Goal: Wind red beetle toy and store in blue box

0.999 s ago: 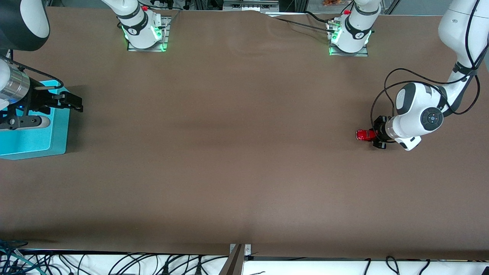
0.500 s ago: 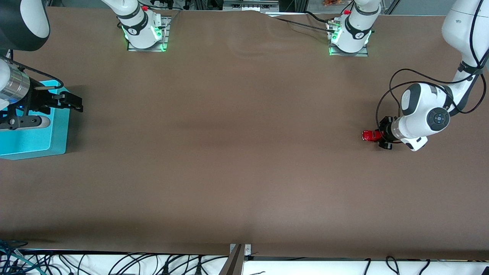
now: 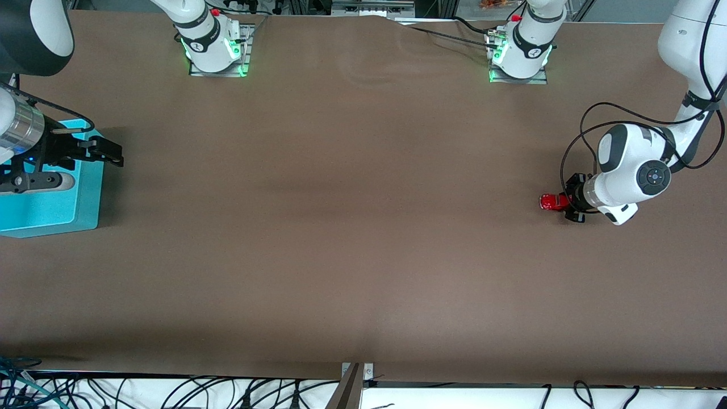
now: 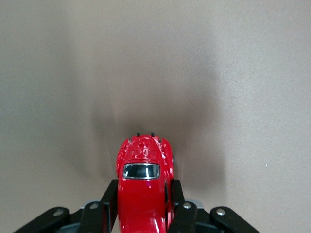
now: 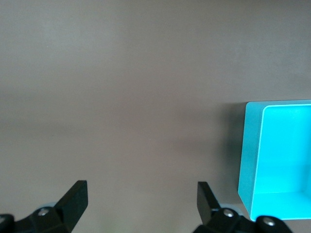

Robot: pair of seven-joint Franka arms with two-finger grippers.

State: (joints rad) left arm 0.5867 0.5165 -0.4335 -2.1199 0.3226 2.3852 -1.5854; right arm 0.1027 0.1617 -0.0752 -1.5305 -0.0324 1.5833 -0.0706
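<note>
red beetle toy [image 4: 144, 187] on the table [image 3: 352, 238] at the left arm's end, long axis in line with the left gripper [image 4: 142, 206], whose fingers [image 4: 110, 199] clasp its flanks. blue box [image 3: 54, 199] well apart at the right arm's end; right gripper [image 5: 141, 199] waits spread beside it.

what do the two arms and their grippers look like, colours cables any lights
Both arms are glossy white with dark grey joint bands. The left arm has a round dark cap and loose black cables looping round it. Each base shows green lights and a small red button. The left gripper and right gripper have black fingers; the right wrist has a silver ring.
</note>
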